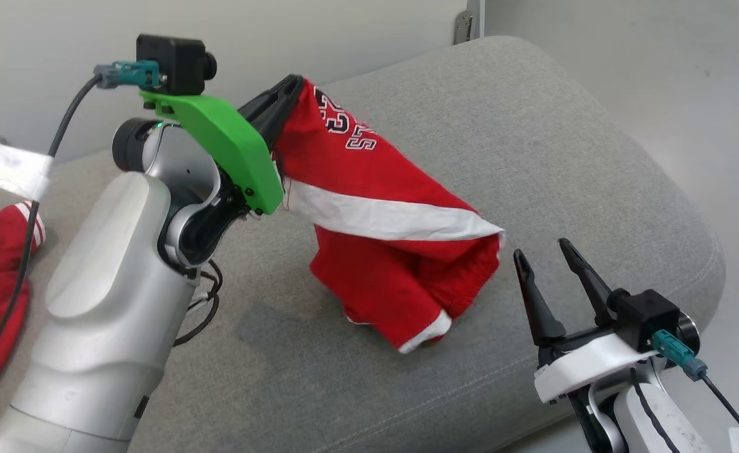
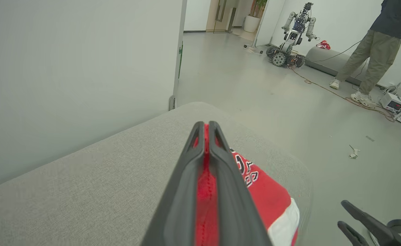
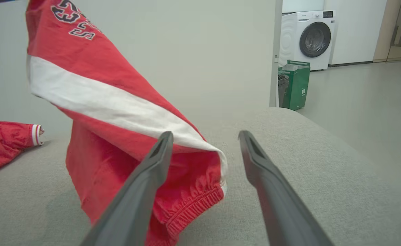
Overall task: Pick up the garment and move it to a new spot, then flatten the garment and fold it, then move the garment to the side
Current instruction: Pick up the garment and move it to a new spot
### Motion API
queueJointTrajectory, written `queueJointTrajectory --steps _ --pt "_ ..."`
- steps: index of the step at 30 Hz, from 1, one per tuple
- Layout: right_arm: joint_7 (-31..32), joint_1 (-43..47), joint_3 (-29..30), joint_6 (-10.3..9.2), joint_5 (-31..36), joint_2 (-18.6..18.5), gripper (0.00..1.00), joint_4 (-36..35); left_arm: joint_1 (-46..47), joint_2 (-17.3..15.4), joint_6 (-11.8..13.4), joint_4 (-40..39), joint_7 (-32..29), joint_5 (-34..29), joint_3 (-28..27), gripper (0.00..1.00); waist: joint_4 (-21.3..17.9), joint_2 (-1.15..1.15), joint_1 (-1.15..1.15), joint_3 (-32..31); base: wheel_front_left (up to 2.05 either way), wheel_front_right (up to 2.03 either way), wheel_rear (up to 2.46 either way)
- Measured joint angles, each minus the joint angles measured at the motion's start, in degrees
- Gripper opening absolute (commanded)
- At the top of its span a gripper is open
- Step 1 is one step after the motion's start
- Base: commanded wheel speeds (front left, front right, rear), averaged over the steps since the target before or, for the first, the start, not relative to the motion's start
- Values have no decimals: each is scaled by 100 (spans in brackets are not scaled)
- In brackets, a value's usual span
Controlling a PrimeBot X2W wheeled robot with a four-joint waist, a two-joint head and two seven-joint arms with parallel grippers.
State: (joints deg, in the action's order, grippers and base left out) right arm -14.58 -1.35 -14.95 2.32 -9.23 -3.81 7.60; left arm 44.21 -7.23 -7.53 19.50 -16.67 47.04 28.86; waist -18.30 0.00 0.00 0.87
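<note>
Garment (image 1: 382,214), pinched by left gripper (image 1: 293,82), slants lengthwise down onto cushion (image 1: 564,145).

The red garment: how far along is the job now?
Done: the left jaws are shut on the red garment, one end raised. In hand: its lower end rests crumpled on the grey cushion, so the move is unfinished; the right jaws stand open beside it. Left: flattening, folding, moving aside.
</note>
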Motion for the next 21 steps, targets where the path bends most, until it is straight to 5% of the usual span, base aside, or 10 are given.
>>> queueJointTrajectory --steps 17,21 --pt "-1 80 136 -65 4 2 100 -76 -572 -795 60 285 116 -256 -302 5 204 0 0 58 0 0 0" --pt "0 80 137 -33 14 2 100 -81 -720 -971 159 449 162 -296 -374 20 249 0 0 85 0 0 0"
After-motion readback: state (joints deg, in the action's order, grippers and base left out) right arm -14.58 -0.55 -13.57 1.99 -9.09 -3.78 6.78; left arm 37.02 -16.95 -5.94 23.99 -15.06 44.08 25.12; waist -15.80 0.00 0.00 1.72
